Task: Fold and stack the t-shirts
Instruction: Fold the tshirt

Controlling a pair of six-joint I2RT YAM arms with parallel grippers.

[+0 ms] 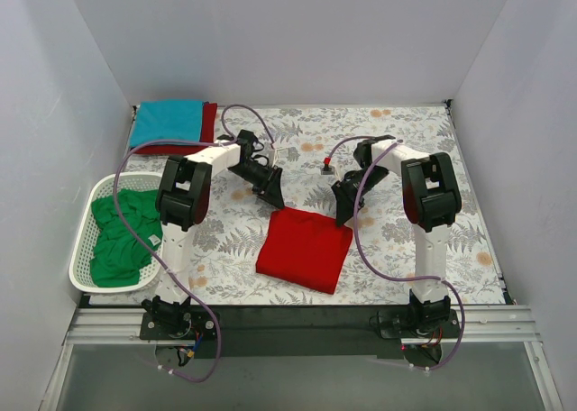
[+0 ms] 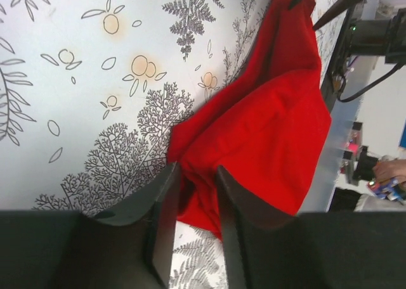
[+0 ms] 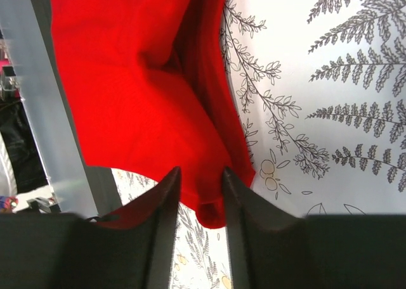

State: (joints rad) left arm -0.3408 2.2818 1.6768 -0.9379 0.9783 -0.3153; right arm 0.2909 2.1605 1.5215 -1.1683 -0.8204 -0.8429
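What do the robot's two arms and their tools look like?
Both the left arm and right arm have white links with chunky black joint housings, on black bases. A lilac cable loops loosely along each. The left tool and right tool have two dark, matte, tapering fingers each.

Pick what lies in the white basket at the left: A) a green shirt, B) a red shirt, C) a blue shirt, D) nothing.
A: a crumpled green shirt fills the white basket, while the red shirt lies folded in the middle and the blue shirt sits in the far left corner.
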